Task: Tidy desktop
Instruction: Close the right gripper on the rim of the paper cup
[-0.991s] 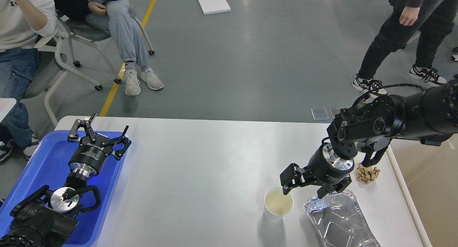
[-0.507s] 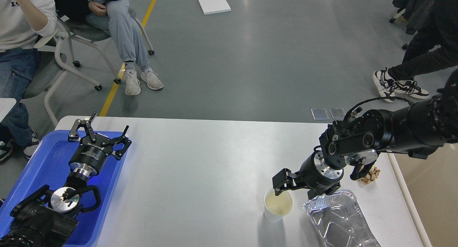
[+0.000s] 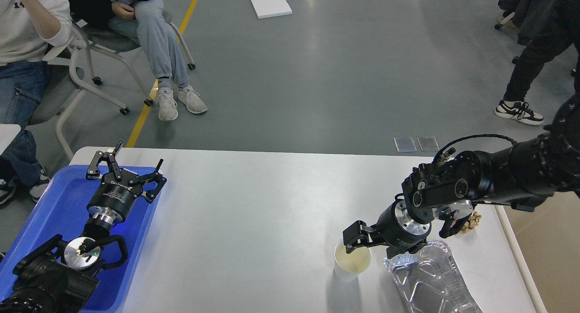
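Observation:
The white desktop [image 3: 253,213] fills the lower half of the head view. A white paper cup [image 3: 352,263] stands upright on it at the front right. My right gripper [image 3: 369,248] is open and low at the cup's far rim, with one finger [image 3: 351,237] over the cup's left edge. A crumpled foil tray [image 3: 430,281] lies just right of the cup, under the gripper's wrist. A crumpled brown paper ball [image 3: 473,220] is mostly hidden behind my right arm. My left gripper [image 3: 136,159] is open and empty over the blue tray [image 3: 54,213].
The blue tray overhangs the desktop's left edge. A beige bin [image 3: 543,254] stands beyond the right edge. Two people sit on chairs [image 3: 86,45] past the far left corner. A person [image 3: 530,64] stands on the floor at the far right.
My right gripper has moved left and down, from above the cup and foil tray to the cup's rim. The person at the far right has stepped to the right. My left arm has not moved.

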